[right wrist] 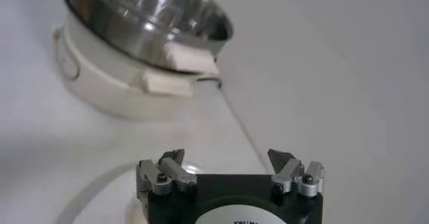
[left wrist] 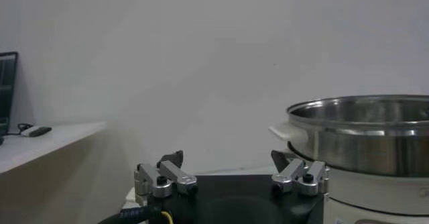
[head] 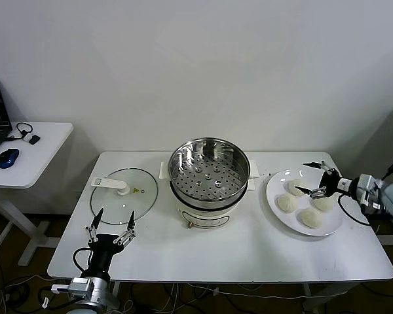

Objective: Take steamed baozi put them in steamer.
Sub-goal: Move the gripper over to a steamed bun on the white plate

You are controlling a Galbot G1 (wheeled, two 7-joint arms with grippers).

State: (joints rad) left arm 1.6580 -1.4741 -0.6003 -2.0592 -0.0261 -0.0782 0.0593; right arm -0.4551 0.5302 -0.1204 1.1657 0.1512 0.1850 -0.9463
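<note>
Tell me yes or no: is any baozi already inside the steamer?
No: in the head view the steamer shows only its bare perforated bottom, and all four baozi lie on the white plate.

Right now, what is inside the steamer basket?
Nothing is inside the steamer; its perforated bottom shows bare. All four baozi lie on the white plate, with the right end effector open above them. The cooker base interior beneath is hidden.

Head camera high, overlooking table (head: 249,252); wrist cameras low; all share steamer (head: 208,171).
</note>
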